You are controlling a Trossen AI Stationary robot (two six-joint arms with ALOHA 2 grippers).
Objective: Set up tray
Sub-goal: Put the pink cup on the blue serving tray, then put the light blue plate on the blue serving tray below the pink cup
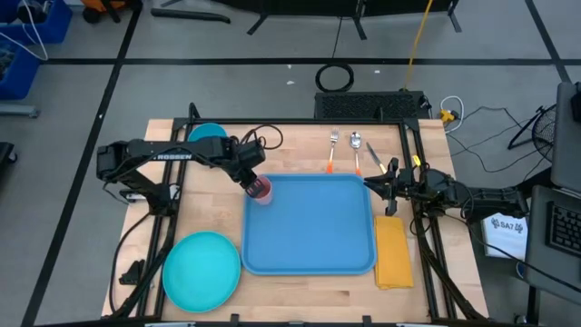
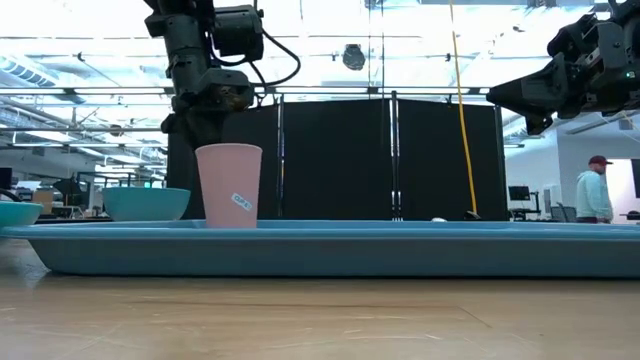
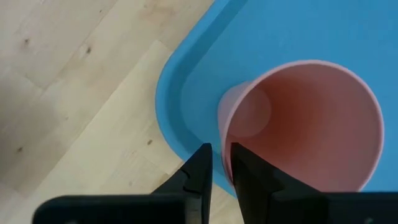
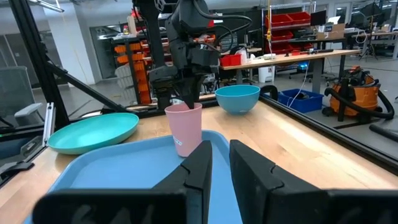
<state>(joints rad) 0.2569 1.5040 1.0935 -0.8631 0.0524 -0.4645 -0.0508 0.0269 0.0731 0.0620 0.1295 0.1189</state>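
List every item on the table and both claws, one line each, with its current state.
Tray: flat on the table, holding only the cup.
Pink cup: upright in the tray's corner, empty.
Left claw: slightly open astride the cup's rim.
Right claw: raised by the cutlery, holding nothing.
Plate: empty, beside the tray.
Bowl: upright, off the tray.
Napkin: flat beside the tray.

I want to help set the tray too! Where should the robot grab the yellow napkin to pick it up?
Probably by a long edge, coming straight down from above. The yellow napkin lies flat on the wooden table, just right of the blue tray, so only an edge gives the gripper something to pinch. The right gripper is nearest.
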